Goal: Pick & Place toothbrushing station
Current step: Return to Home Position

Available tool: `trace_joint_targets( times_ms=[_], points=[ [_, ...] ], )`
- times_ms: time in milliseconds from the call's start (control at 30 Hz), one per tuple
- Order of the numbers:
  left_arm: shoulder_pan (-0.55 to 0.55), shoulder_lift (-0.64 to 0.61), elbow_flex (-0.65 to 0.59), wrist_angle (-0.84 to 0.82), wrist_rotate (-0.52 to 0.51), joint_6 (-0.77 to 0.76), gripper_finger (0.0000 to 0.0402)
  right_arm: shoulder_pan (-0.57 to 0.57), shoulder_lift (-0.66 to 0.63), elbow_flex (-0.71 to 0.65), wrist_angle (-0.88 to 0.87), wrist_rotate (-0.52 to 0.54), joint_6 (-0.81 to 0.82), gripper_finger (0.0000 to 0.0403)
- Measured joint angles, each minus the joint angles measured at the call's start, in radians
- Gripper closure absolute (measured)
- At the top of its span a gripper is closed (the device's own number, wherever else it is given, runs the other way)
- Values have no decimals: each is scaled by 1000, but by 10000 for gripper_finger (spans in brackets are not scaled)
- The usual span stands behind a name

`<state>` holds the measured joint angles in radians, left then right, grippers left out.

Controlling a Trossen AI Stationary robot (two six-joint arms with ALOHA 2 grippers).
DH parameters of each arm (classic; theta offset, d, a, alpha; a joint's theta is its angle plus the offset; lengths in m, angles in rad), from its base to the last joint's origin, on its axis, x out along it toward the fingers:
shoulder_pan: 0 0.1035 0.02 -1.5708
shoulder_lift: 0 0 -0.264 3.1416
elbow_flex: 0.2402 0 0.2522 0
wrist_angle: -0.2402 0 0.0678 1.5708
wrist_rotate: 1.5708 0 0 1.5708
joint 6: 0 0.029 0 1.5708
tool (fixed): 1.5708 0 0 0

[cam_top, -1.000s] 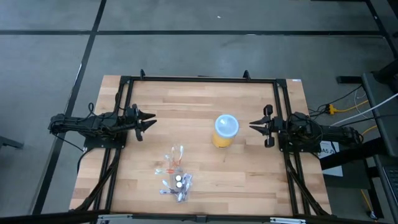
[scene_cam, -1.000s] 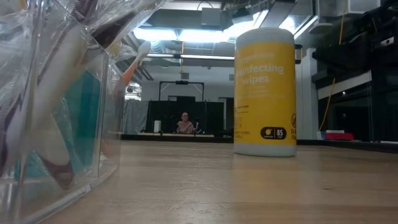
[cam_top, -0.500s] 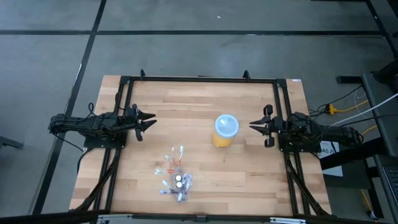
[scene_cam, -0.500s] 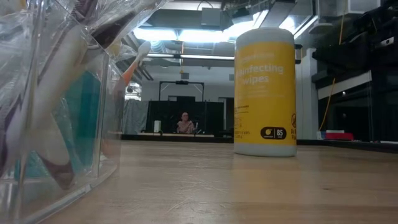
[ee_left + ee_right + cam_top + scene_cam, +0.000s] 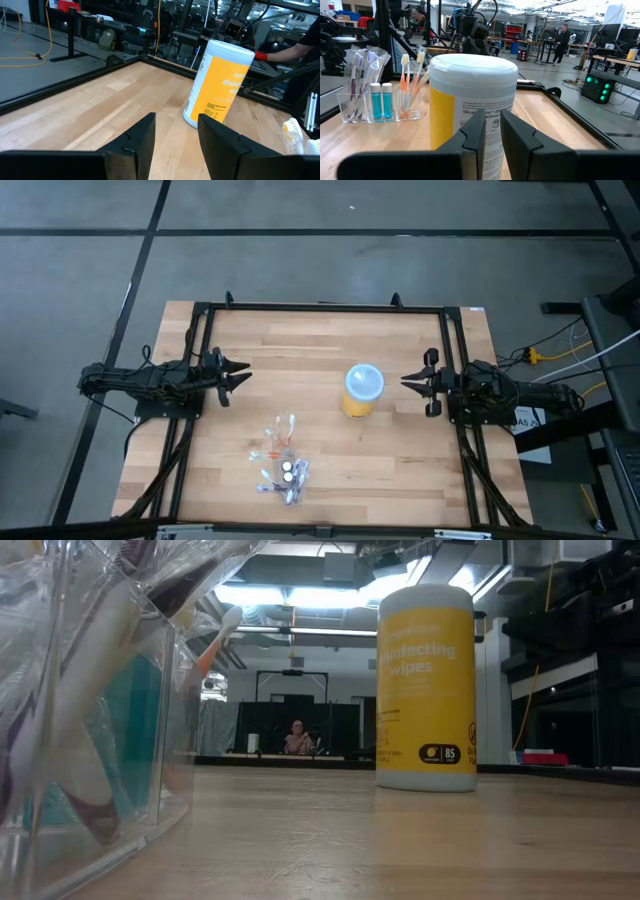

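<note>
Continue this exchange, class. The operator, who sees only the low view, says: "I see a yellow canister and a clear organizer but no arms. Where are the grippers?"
Observer: The left gripper hangs open over the left part of the table, holding nothing.
Operator: And the other one?
Observer: The right gripper is over the right part, open, pointing at the yellow canister but apart from it.
Operator: What exactly does the organizer hold?
Observer: The right wrist view shows the clear organizer with two teal tubes upright in its middle and orange toothbrushes in the end compartment beside them.
</note>
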<state>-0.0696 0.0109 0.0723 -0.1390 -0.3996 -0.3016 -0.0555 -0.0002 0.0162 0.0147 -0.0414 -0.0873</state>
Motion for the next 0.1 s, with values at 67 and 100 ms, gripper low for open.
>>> trace_joint_targets(
  times_ms=[67,100],
  points=[
    [0,0,0,0,0,0,258,0,0,0,0,0,0,342],
    [0,0,0,0,0,0,258,0,0,0,0,0,0,342]
  ],
)
